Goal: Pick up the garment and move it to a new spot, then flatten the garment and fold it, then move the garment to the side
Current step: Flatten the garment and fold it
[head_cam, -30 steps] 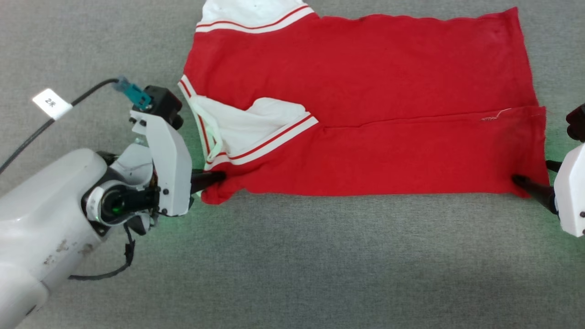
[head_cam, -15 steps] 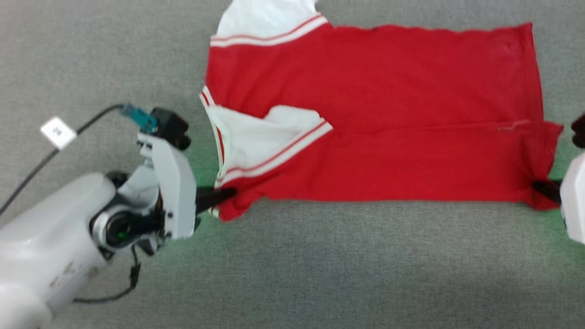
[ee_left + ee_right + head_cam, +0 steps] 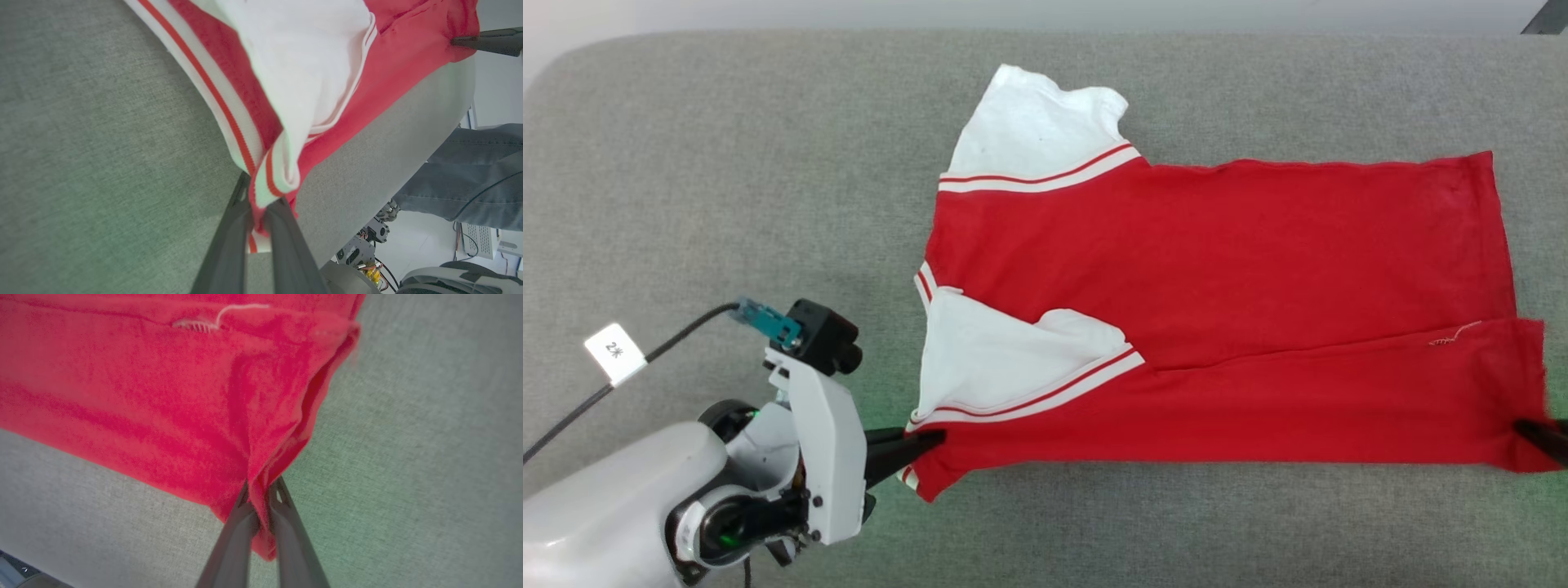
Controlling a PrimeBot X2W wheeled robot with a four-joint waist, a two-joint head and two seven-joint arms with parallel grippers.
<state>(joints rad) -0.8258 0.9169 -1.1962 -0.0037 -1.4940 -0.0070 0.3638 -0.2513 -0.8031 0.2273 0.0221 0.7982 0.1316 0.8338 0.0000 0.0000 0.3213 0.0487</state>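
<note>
Pinching the hem corner of the garment [image 3: 171, 400], the right hand [image 3: 261, 490] has both dark fingers pressed together on a pucker of red cloth; a second ago that corner lay flat against one fingertip. The left hand [image 3: 261, 208] stays clamped on the opposite corner, at the striped trim, as before. The head camera has tilted since then, so the far edge of the grey bench [image 3: 727, 163] now shows, while the garment's lay is unchanged: it stretches flat between the two hands, its near strip folded over, with a white sleeve [image 3: 1005, 359] just beyond the left hand's fingertips. In the head view the frame edge cuts the right hand [image 3: 1521, 427] to one finger. A loose white thread [image 3: 1454, 333] sits near the right hand. A cable [image 3: 678, 331] with a white tag [image 3: 614, 353] trails behind the left hand, and a leg in jeans [image 3: 470, 171] stands past the bench edge.
</note>
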